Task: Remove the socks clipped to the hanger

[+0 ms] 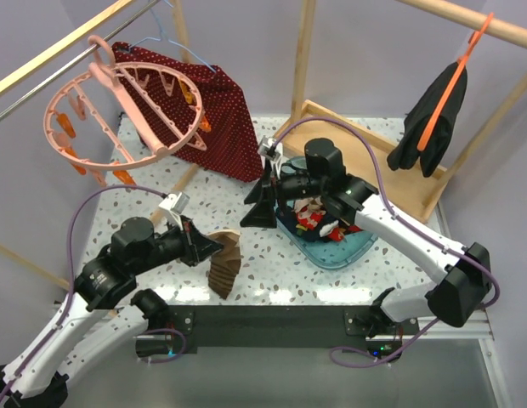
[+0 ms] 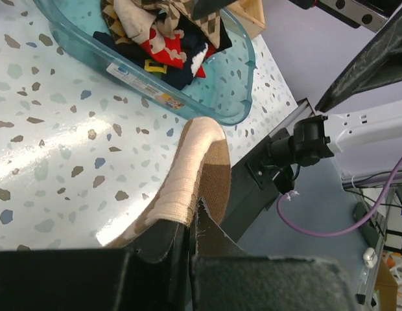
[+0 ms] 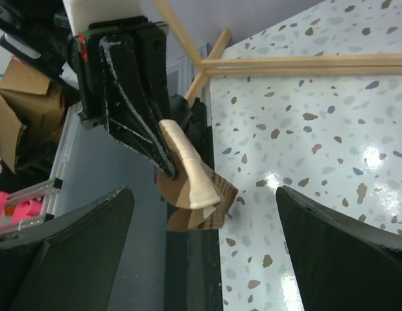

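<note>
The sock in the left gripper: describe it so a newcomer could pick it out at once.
Above the speckled table, look just left of the clear blue tub. There the left gripper is shut on a brown-and-tan sock. It is the only sock outside the tub; the other socks lie heaped inside.

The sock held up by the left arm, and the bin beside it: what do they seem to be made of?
The sock: soft knitted fabric, matte, tan and brown; fine ribbing shows and it folds limply. The bin: clear blue-tinted plastic, glossy, probably rigid; the speckled tabletop shows through its wall.
</note>
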Available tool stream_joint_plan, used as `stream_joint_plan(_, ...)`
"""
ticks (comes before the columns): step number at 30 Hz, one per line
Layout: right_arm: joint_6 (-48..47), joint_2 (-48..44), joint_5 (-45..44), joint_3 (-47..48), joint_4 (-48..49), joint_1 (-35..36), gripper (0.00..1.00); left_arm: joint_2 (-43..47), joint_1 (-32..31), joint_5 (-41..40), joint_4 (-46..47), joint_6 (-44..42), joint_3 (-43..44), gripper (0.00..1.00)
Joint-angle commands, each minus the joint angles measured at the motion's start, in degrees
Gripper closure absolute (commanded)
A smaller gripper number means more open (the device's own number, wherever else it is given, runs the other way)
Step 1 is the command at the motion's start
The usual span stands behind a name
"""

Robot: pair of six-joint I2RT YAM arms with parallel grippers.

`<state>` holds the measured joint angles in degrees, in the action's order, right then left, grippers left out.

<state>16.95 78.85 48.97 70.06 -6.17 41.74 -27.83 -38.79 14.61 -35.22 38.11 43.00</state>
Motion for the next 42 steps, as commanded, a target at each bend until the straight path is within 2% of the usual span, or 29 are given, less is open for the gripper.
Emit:
stream_joint_plan(1,-1.12,-1.25,1.67,-1.16,-1.46,2.38,0.08,-0.29,-0.33,3.14,3.75,-0.93,1.47,1.0)
stream_joint_plan(5,-3.76,0.6,-2.82,0.51,-5.34,6.6,0.11,0.15,-0.33,4.2,5.86,0.47,-0.11,1.0)
stream_joint_plan(13,-2.45,1.92,-4.67,-1.07,-2.0,8.54,0.31,-0.81,-0.33,5.25,6.74,0.65,-0.38,1.0)
stream_joint_plan(16,-2.27,1.92,-5.02,-1.33,-1.74,8.62,0.55,-1.17,-0.33,5.78,7.62,0.74,-0.99,1.0)
stream_joint_plan(17,-2.27,1.92,-5.29,-1.42,-1.91,8.54,0.68,-1.17,-0.33,6.04,8.06,0.74,-1.17,1.0)
stream_joint_plan(19,-1.92,1.84,-6.6,-1.59,-2.09,8.54,0.84,-1.43,-0.33,6.13,8.33,0.83,-1.26,1.0)
stream_joint_plan(20,-1.75,1.75,-7.22,-1.77,-2.17,8.62,0.98,-1.43,-0.33,6.22,8.59,0.74,-1.34,1.0)
stream_joint_plan(23,-1.31,0.7,-13.62,-2.47,-3.4,8.63,1.0,-1.7,-0.33,6.04,8.24,0.48,-1.26,1.0)
stream_joint_plan(24,-1.13,0.26,-15.73,-2.74,-3.75,8.54,1.0,-1.78,-0.33,5.78,7.98,0.3,-1.08,0.91)
stream_joint_plan(26,-1.48,-1.5,-21.79,-3.0,-5.76,8.45,1.0,-1.79,-0.33,4.9,7.19,0.13,-1.17,0.79)
stream_joint_plan(27,-1.57,-2.29,-24.07,-2.91,-6.74,8.54,1.0,-1.7,-0.33,4.55,6.92,0.21,-1.08,0.66)
stream_joint_plan(28,-1.74,-3.51,-26.45,-2.57,-7.96,8.45,1.0,-1.44,-0.33,3.59,6.57,0.13,-0.99,0.59)
stream_joint_plan(30,-2.27,-5.1,-35.32,-1.69,-11.65,8.28,1.0,-1.34,-0.33,2.62,5.78,-0.05,-0.73,0.46)
stream_joint_plan(32,-3.06,-7.65,-43.99,-0.63,-15.25,8.27,1.0,-1.17,-0.33,1.48,5.08,-0.4,-0.2,0.4)
stream_joint_plan(36,-4.81,-11.43,-54.82,1.48,-19.75,6.09,1.0,-1.34,-0.33,0.68,4.72,-1.11,0.15,0.38)
stream_joint_plan(42,-7.36,-11.18,-57.84,8.32,-24.32,-0.94,1.0,-1.35,-0.33,0.68,5.16,-1.19,-0.73,0.38)
